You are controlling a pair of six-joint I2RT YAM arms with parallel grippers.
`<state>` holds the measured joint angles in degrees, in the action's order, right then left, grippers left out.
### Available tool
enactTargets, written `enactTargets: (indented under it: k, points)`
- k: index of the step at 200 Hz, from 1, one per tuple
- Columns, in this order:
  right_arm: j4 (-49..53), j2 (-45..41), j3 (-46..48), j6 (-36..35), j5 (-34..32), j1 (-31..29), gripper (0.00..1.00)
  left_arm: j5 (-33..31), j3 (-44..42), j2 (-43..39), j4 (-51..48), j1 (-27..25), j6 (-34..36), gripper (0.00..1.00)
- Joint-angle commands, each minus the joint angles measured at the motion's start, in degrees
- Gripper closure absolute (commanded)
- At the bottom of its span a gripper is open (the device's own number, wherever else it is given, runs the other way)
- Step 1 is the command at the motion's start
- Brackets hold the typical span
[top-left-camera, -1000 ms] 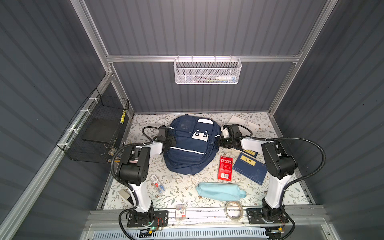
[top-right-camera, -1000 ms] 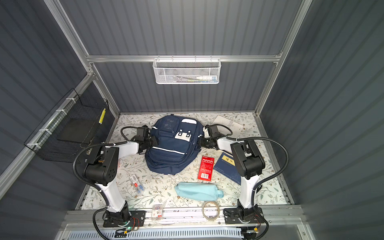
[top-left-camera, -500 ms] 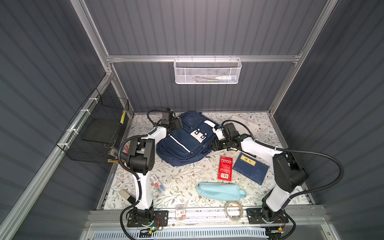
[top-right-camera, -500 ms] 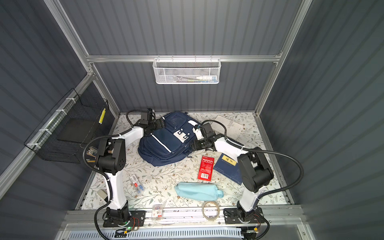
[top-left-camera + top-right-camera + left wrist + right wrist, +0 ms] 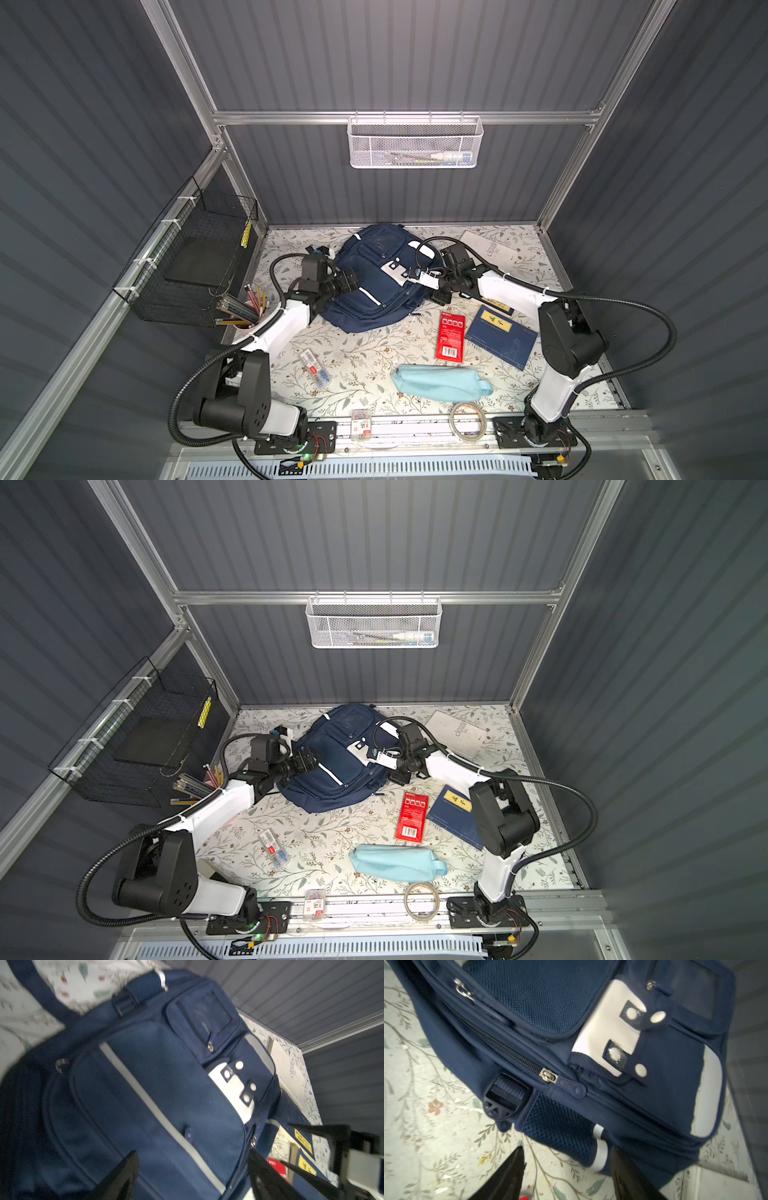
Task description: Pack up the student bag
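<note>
The student bag, navy blue with white stripes, lies front up and askew at the back of the table. In both wrist views its white patch with two buttons shows, and its zips look closed. My left gripper hovers open over the bag's left front panel. My right gripper is open at the bag's right side by the mesh pocket, with table between the fingers. It holds nothing.
In front of the bag lie a red pack, a navy book, a light-blue zip pouch, a tape ring and a small box. A white booklet lies back right. A pencil cup stands by the black wire basket.
The bag has been turned askew and shifted a little left. Both grippers, less open at its sides a second ago, now stand open. The left gripper has risen over the bag's left side.
</note>
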<state>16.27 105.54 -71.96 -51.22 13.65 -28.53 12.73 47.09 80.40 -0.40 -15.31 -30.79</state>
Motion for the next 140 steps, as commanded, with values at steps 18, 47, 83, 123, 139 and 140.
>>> enactTargets:
  k: [18,47,83,123,139,140]
  points:
    - [-7.60,4.76,1.65,-11.67,-3.87,-3.05,0.32,-1.91,-8.21,-7.32,0.52,-7.30,-6.34,0.24]
    - [-3.68,9.05,-2.71,-11.21,-4.50,-4.63,0.55,-3.68,-14.75,-6.23,6.10,-8.86,-9.39,0.31]
    - [-0.43,5.99,-1.21,-2.84,0.30,-6.55,1.00,-5.09,-17.57,2.64,16.75,-9.30,-10.65,0.36]
    - [-2.31,3.79,0.40,8.28,4.88,-9.15,1.00,-6.34,-10.78,9.47,20.59,-9.34,-7.77,0.39]
    - [-0.03,5.08,-2.74,15.13,8.20,-9.17,1.00,-6.28,-7.79,10.67,21.55,-9.39,-7.02,0.41]
    - [0.07,5.19,-3.05,15.64,8.30,-9.17,1.00,-6.21,-7.62,10.75,21.70,-9.39,-7.01,0.42]
